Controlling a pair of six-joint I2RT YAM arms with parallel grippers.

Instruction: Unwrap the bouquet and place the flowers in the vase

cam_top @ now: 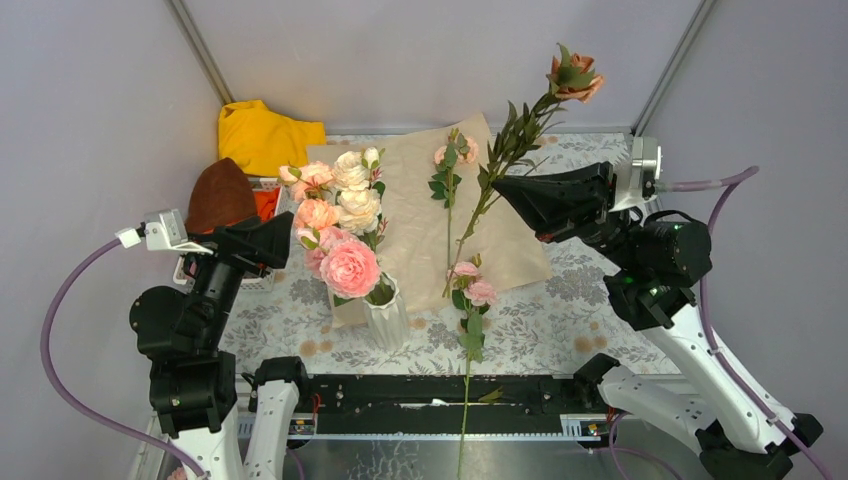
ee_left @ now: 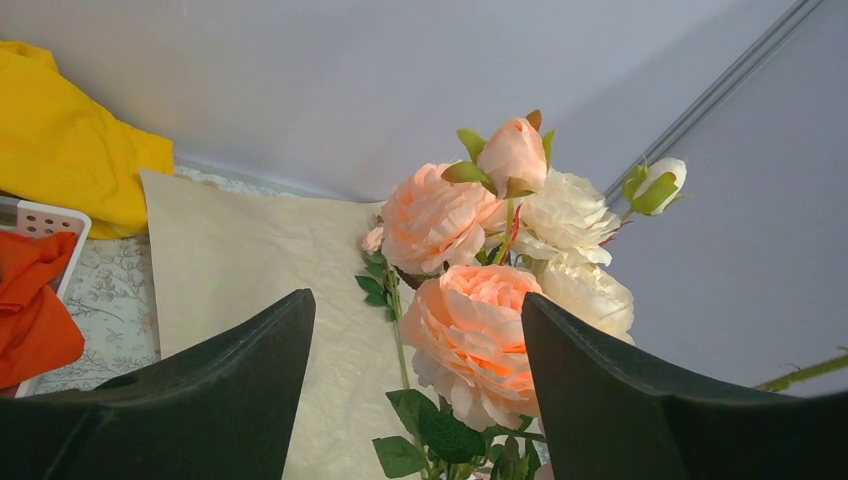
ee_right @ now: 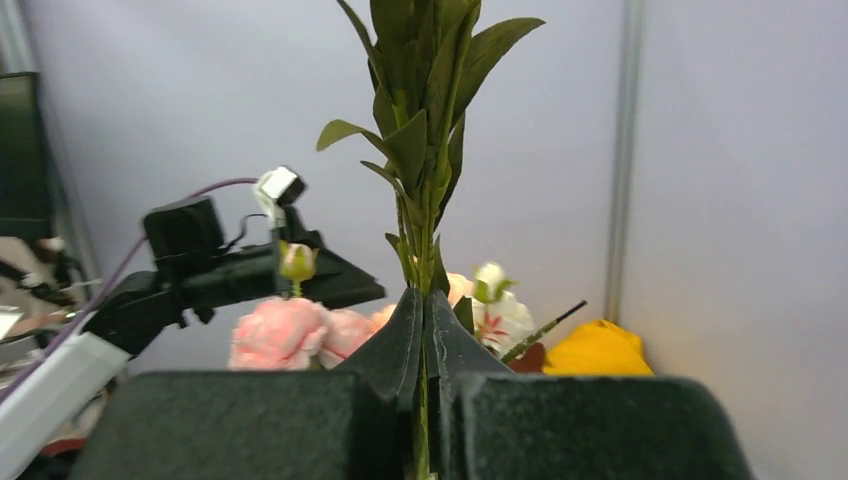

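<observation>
The white ribbed vase (cam_top: pixel 388 318) stands near the front and holds pink, peach and cream flowers (cam_top: pixel 345 235). The bouquet's kraft paper (cam_top: pixel 415 225) lies unfolded flat behind it. My right gripper (cam_top: pixel 498 190) is shut on the middle of a long leafy stem (ee_right: pixel 420 140) with a peach rose (cam_top: pixel 575 75) on top, held tilted above the paper. A small-bloom sprig (cam_top: pixel 449 175) lies on the paper. A pink one (cam_top: pixel 472 292) lies with its stem over the rail. My left gripper (cam_top: pixel 287 240) is open just left of the vase flowers, facing a peach rose (ee_left: pixel 470 330).
A yellow cloth (cam_top: pixel 262 133) lies at the back left. A brown item (cam_top: pixel 220 195) and a white basket (ee_left: pixel 40 215) with orange cloth (ee_left: pixel 30 310) sit behind the left arm. A black rail (cam_top: pixel 430 395) runs along the near edge. Grey walls enclose the table.
</observation>
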